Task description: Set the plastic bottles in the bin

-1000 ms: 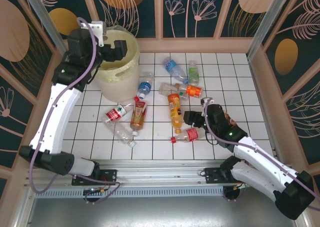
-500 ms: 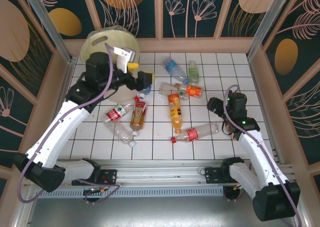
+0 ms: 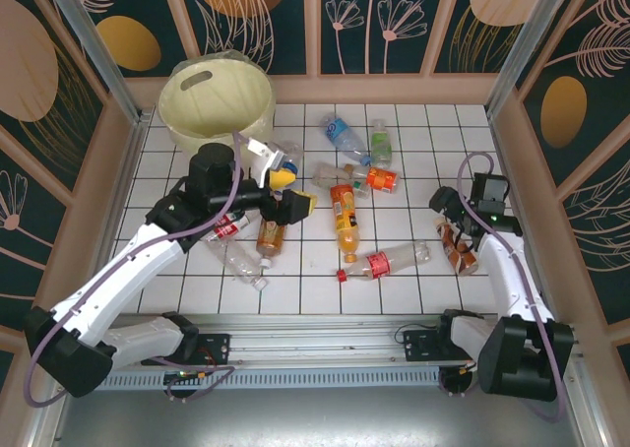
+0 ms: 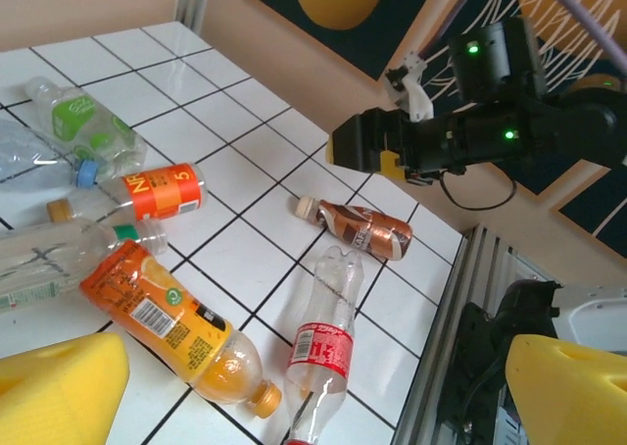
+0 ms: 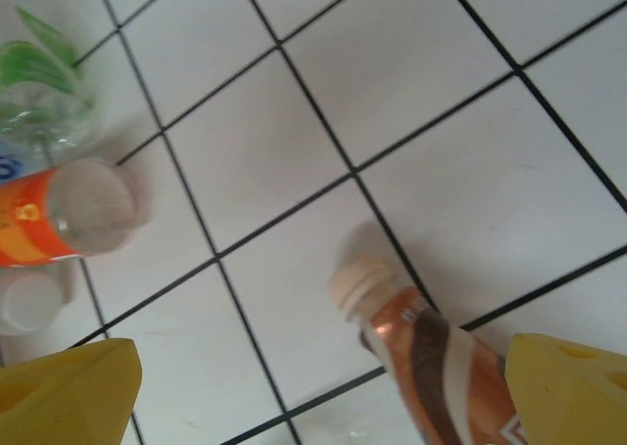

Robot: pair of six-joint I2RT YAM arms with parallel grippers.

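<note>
- Bottles (image 4: 167,318) lie scattered beneath left gripper (image 4: 309,396) — gaping wide, empty; bin (image 3: 182,132) well behind it.
- Right gripper (image 5: 313,396) spread wide, empty — brown bottle (image 5: 436,362) on tile below, between its fingertips.

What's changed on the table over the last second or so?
The left gripper, open and empty, swung from the bin down over the loose bottles. The right gripper drew back rightward from the red-labelled bottle and now hangs open above a brown bottle. The bottles themselves stayed put.
</note>
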